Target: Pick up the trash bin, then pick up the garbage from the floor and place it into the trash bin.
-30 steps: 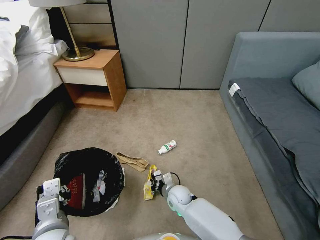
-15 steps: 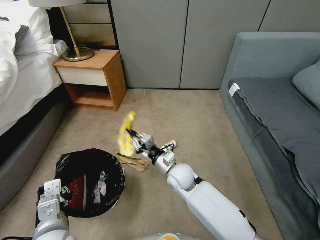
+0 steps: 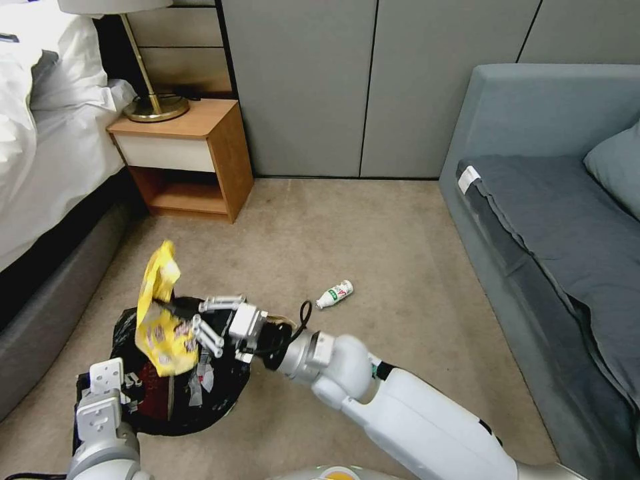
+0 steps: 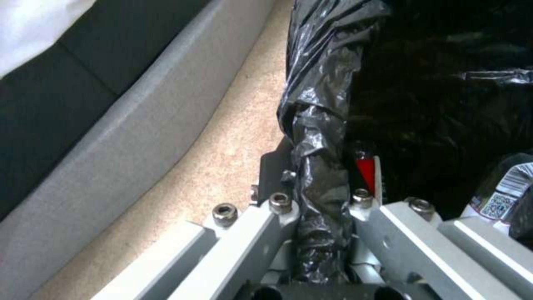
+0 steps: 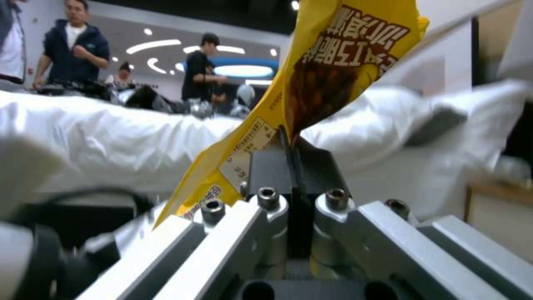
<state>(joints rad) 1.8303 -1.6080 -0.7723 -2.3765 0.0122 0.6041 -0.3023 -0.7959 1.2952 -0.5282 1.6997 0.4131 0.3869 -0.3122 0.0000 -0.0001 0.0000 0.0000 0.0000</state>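
While left tool (image 4: pixel 322 196) pinches trash bin (image 3: pixel 220 393) rim, right tool (image 3: pixel 167 308) clamps yellow wrapper (image 3: pixel 159 313) above.

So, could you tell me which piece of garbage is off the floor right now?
The yellow snack wrapper, pinched in the right pincer above the trash bin. The small bottle lies on the carpet, as does the brown paper bag behind the arm.

Bedroom with carpet floor
White-sheeted bed (image 3: pixel 40 153) at 10 o'clock, wooden nightstand (image 3: pixel 183 157) with lamp (image 3: pixel 143 67) at 11, grey sofa (image 3: pixel 553 233) at 2
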